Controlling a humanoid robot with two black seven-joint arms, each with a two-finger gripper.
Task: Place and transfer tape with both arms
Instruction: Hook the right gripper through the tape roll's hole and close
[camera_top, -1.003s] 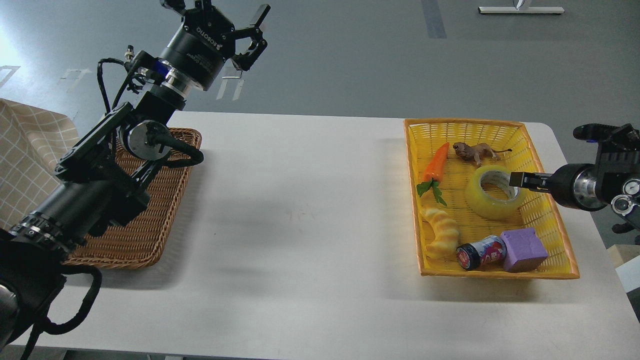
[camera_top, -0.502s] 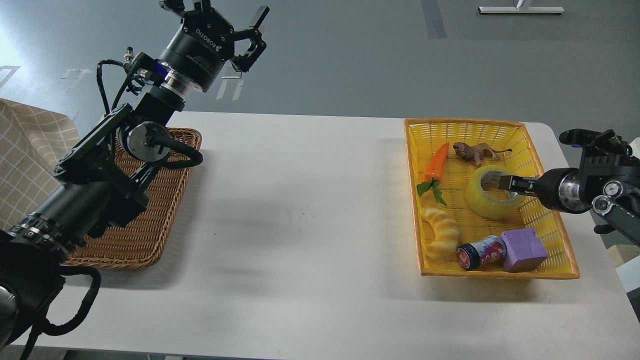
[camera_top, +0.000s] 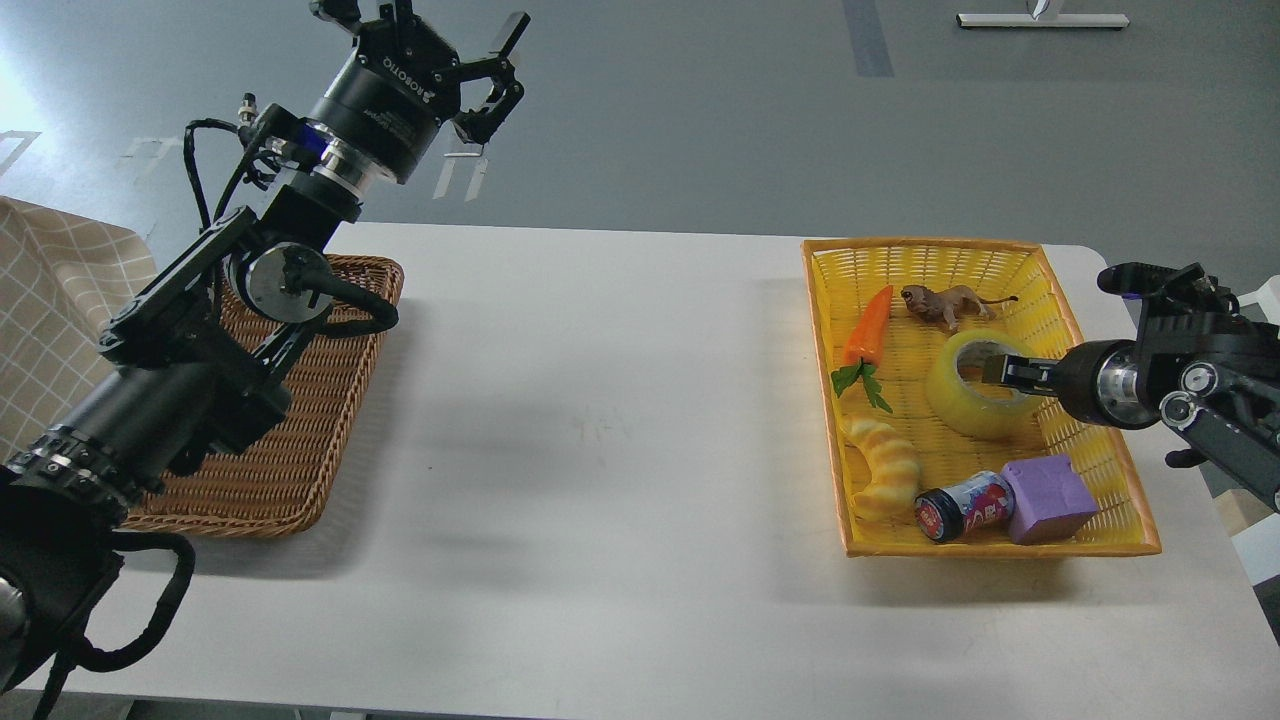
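- R gripper (camera_top: 992, 370): black, narrow tip, sat over the hollow core of the wide roll of translucent yellow packing tape (camera_top: 972, 396). Fingers seen nearly end-on and dark; spread could not be told, nor whether they gripped the roll.
- R arm (camera_top: 1160, 385): black, silver joint disc, entered from the right edge, approx. level, reaching across the near-right rim of the basket.
- Tape roll: lay flat, hole up, in the right-centre of the yellow woven plastic basket (camera_top: 1120, 470) w/ orange rim.
- Around the roll, all inside the basket: brown toy lion (camera_top: 945, 302) just behind it; orange toy carrot w/ green leaves (camera_top: 866, 335) to its left; yellow ridged croissant-like toy (camera_top: 882, 468) front-left; small dark can w/ red-blue label (camera_top: 962, 506) lying on its side, touching a purple foam block (camera_top: 1045, 498) at the front.
- Basket stood on the right end of the white table (camera_top: 600, 450).
- L gripper (camera_top: 455, 65): black, marked ROBOTIQ, raised high above the far-left table edge, fingers spread wide, holding nothing.
- L arm (camera_top: 190, 370): black, w/ cables, rose from the lower-left corner, passing over a brown wicker tray (camera_top: 290, 470) on the left of the table.
- Beige checked cloth (camera_top: 50, 300) lay at the left edge, beside the tray.
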